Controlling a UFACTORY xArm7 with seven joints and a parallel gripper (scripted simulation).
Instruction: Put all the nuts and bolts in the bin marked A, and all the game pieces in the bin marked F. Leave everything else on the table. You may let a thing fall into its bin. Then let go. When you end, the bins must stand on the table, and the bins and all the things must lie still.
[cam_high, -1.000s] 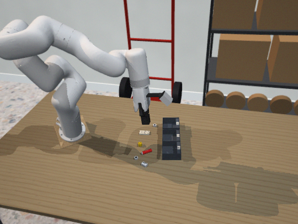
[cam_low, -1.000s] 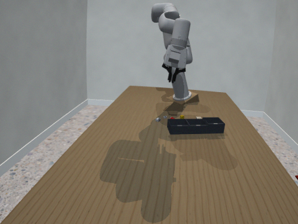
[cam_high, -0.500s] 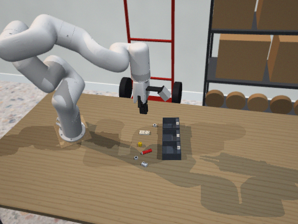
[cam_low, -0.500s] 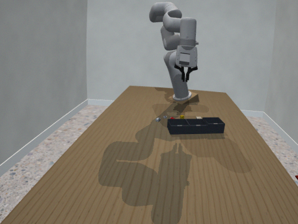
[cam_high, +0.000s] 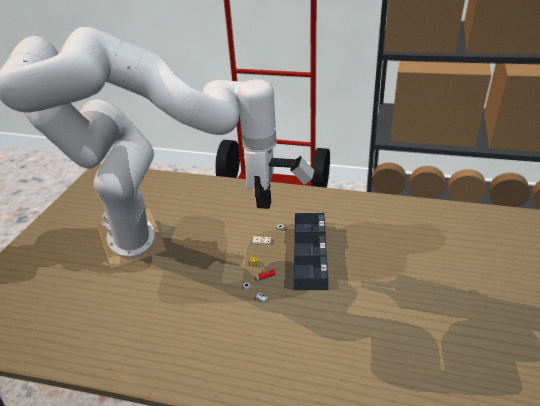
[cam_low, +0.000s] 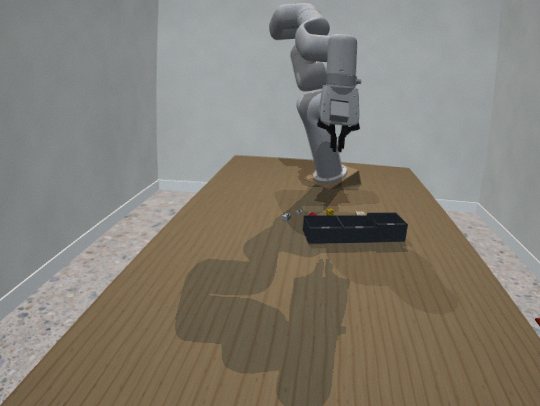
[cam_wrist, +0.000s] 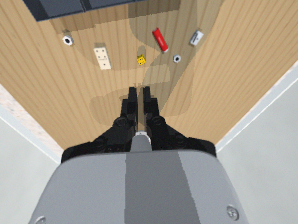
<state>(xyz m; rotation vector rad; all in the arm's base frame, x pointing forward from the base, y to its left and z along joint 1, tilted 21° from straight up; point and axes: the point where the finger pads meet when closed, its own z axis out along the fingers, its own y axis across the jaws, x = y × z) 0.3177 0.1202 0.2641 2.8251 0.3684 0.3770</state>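
Note:
My gripper (cam_high: 262, 202) (cam_low: 338, 147) (cam_wrist: 140, 96) is partly open and empty, hanging well above the table, left of the bins. A row of three dark bins (cam_high: 310, 286) (cam_low: 355, 236) (cam_wrist: 60, 10) stands on the table; their small white labels are too small to read. Left of the bins lie a silver nut (cam_high: 281, 227) (cam_wrist: 66, 39), a white domino (cam_high: 262, 240) (cam_wrist: 102, 56) (cam_low: 360, 213), a yellow die (cam_high: 254, 261) (cam_wrist: 141, 60) (cam_low: 330, 212), a red cylinder (cam_high: 265, 274) (cam_wrist: 160, 40), a second nut (cam_high: 246, 285) (cam_wrist: 176, 58) and a silver bolt-like piece (cam_high: 261, 298) (cam_wrist: 196, 37) (cam_low: 286, 217).
The arm's base (cam_high: 127, 240) is bolted to the table left of the objects. Beyond the table's far edge stand a red hand truck (cam_high: 272, 75) and a shelf rack with cardboard boxes (cam_high: 450, 100).

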